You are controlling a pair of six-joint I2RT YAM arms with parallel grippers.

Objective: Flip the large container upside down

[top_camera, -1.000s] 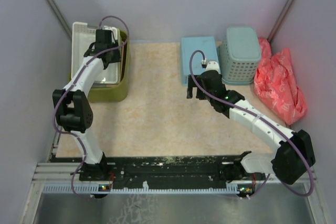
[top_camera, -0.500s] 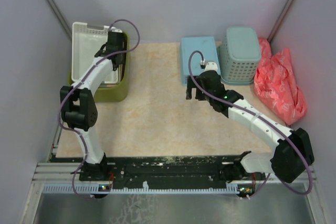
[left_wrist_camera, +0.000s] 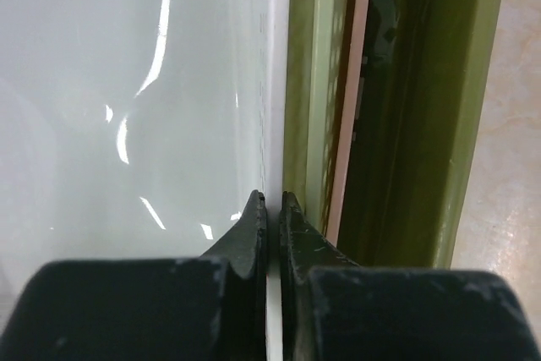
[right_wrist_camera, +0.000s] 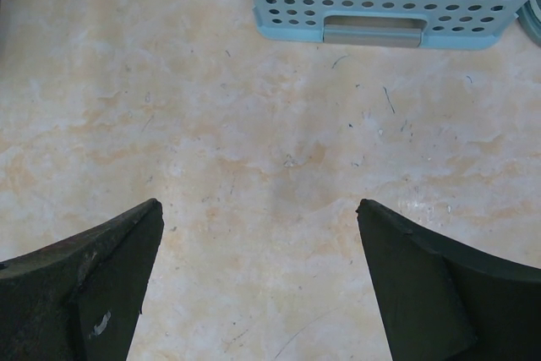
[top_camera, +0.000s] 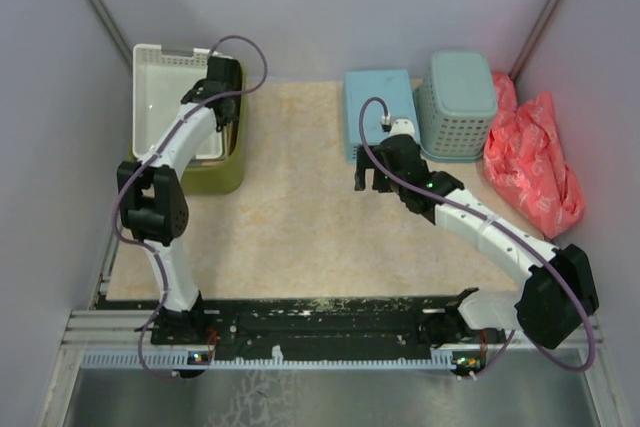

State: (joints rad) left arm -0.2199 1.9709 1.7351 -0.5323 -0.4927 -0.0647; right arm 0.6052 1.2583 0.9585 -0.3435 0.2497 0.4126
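Pinching the thin rim of the tray [left_wrist_camera: 127, 99] in my left gripper [left_wrist_camera: 272, 207], I risked it slipping and jolting the tub [top_camera: 214, 178] it nested in, far left. My right gripper [right_wrist_camera: 259, 210] hung wide, holding nothing.

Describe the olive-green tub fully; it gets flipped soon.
The olive-green tub is deep plastic with rounded corners and solid walls, standing upright at the far left of the table. A pale tray lies in it, jutting past its far rim. The left hand is shut on that tray's edge, beside the tub's right wall.
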